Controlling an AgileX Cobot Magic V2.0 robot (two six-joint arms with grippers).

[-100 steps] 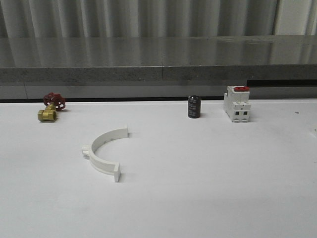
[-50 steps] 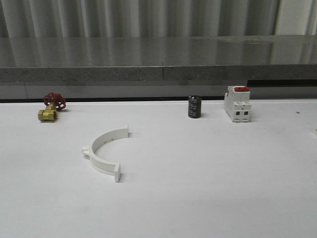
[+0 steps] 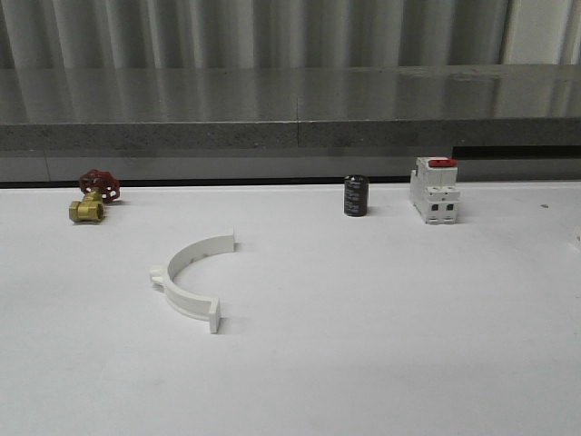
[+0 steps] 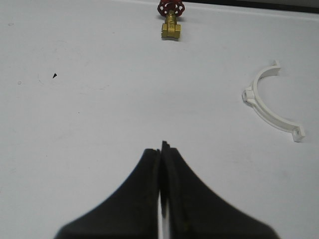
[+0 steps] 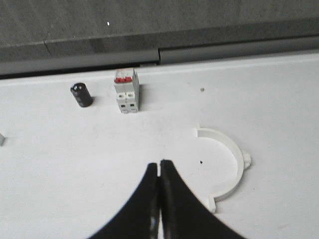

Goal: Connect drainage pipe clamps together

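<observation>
The left end effector (image 4: 161, 154) has its two black fingers pressed together with nothing between them, hanging over bare white worktop (image 4: 89, 109). Beyond its tips, off to one side in the left wrist view, lies one drainage pipe clamp half (image 4: 269, 102), a white semicircular piece lying flat with a small lug on its outer curve and a tab at each end. Farther away, near the far edge of the worktop, sits a brass valve (image 4: 170, 25) with a red handwheel.

The right end effector (image 5: 159, 172) is likewise closed, finger against finger, holding nothing. Just beside it on the worktop lies the second clamp half (image 5: 230, 167), also flat, its open side turned toward the fingers, not touching them. Farther off stand a white block with a red top (image 5: 126, 89) and, near it, a small black cylinder (image 5: 81, 94), both upright.

In the front view the first clamp half (image 3: 189, 277) rests left of centre on the worktop (image 3: 363, 345), its open side facing right. The valve (image 3: 91, 202) is behind and to its left, well apart. The black cylinder (image 3: 356, 195) and the white block (image 3: 434, 189) stand near each other toward the back right. The two halves lie well apart, unconnected.
</observation>
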